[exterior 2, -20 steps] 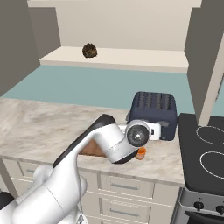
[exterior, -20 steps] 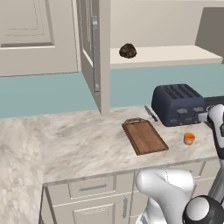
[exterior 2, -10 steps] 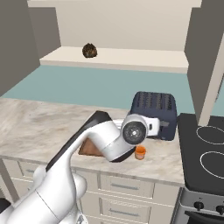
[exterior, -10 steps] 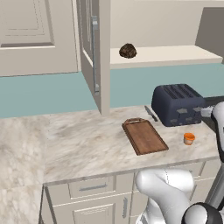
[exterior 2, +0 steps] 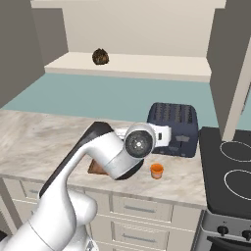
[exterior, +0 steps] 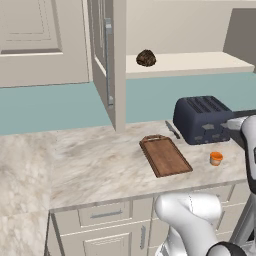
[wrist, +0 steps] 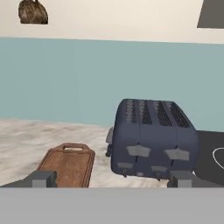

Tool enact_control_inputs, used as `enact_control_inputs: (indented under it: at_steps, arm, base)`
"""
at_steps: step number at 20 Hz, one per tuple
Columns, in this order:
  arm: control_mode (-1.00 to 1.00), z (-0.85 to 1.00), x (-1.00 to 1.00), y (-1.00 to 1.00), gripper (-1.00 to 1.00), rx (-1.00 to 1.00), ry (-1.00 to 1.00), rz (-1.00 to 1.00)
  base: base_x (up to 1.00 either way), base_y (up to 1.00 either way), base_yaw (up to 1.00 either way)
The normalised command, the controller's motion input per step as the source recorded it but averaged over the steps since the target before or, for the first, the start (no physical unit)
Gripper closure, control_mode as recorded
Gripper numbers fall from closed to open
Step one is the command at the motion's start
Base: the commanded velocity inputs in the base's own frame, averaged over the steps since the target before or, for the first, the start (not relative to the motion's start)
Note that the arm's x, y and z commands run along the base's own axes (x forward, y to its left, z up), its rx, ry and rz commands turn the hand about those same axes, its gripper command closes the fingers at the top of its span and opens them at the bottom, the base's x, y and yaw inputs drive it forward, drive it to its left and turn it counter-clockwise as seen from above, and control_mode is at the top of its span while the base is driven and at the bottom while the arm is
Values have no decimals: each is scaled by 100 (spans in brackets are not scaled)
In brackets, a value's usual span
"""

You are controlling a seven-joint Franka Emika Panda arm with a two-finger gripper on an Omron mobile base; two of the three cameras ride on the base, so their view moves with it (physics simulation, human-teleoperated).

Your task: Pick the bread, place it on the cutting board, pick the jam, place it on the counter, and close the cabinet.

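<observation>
**Colours in the kitchen**

The bread [exterior: 146,58] is dark, mottled brown on a cream shelf [exterior: 200,64]. The cutting board [exterior: 165,155] is reddish-brown wood. The jam [exterior: 216,158] is orange. The desk [exterior: 95,160] is beige-and-cream marble, the toaster [exterior: 202,119] dark navy, the wall [exterior: 55,105] pale teal.

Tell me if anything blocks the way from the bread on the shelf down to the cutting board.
Nothing visible does. The bread sits alone on the open cabinet shelf, and the cutting board lies bare on the counter below. The toaster, the knife and the jam all stand off to the board's side.
</observation>
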Motion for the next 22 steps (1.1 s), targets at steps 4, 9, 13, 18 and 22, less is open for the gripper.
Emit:
enact_control_inputs:
  at_steps: [4, 9, 13, 18, 22]
  arm:
    - [-100, 25, -20, 31, -100, 0, -3, 0]
    - [-100, 25, -21, 28, -100, 0, -2, 0]
    - [-100, 22, -21, 24, -100, 0, 0, 0]
    - [-100, 24, -19, 21, -100, 0, -1, 0]
    - [-100, 26, -16, 22, -100, 0, -3, 0]
  base:
    - [0, 0, 0]
    - [0, 0, 0]
    - [0, 0, 0]
    - [0, 0, 0]
    - [0, 0, 0]
